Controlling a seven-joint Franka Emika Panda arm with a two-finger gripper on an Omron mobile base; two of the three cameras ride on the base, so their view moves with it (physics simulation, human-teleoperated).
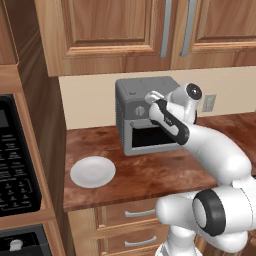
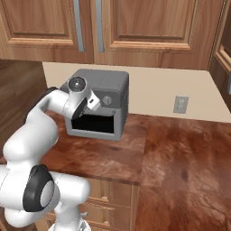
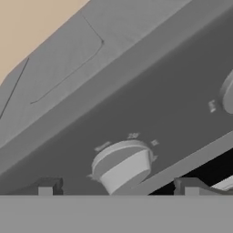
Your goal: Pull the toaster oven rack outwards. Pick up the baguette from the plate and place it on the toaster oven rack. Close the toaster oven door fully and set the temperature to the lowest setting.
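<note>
My tool [image 3: 119, 189] is spread open, fingertips either side of a round knob [image 3: 122, 164] on the oven [image 1: 145, 95] front. The oven sits at the table's [image 1: 150, 172] back; the white plate [image 1: 93, 171] lies bare, left of it.

even, soft rendered light, fairly bright, with no clear source. the bench [image 1: 150, 172] shows a mild mottled sheen but no hard glare. the plate [image 1: 93, 171] casts a faint shadow at most. the oven [image 2: 101, 106] cavity reads as flat black. in the hand view the knob [image 3: 122, 166] is soft and slightly pixelated; its dial marks are too blurred to read. straight edges stay straight.
</note>
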